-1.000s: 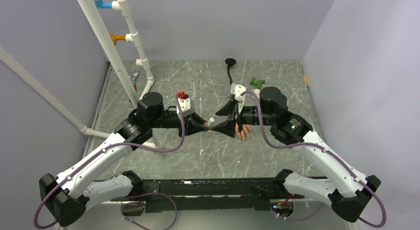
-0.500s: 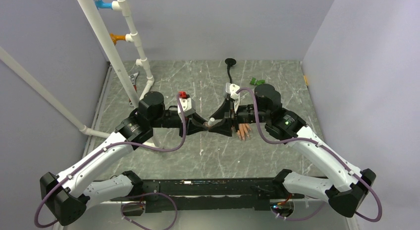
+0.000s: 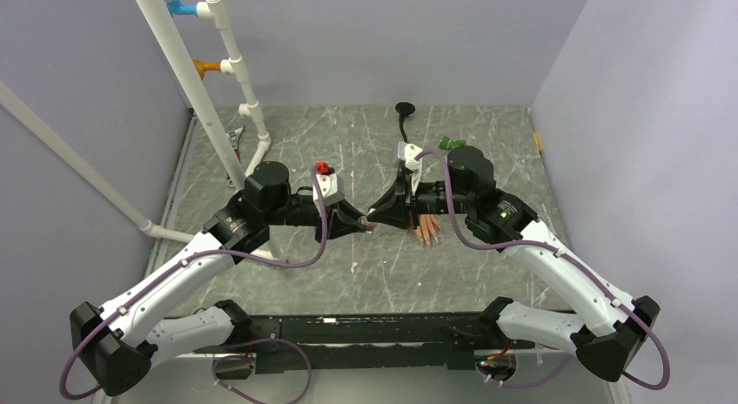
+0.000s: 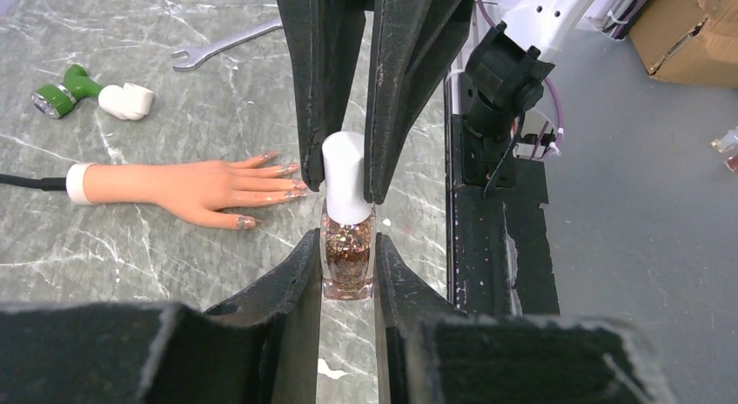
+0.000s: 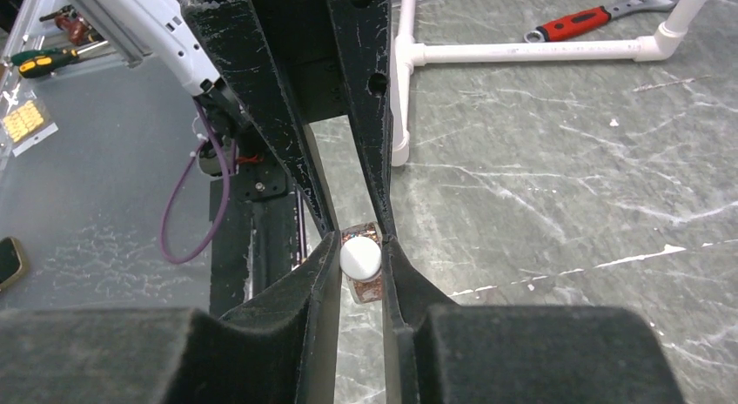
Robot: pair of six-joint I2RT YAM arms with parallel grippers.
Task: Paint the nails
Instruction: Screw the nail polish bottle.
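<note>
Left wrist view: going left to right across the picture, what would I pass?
Black cable → mannequin hand → glitter polish bottle → cardboard box.

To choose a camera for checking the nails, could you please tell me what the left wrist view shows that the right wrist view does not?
Only the left wrist view shows the hand lying flat, its nails pointing toward the bottle, and a green fitting. Only the right wrist view shows the white pipe. Both show the bottle, with the left end effector closed on its body and the right end effector closed on its white cap.
</note>
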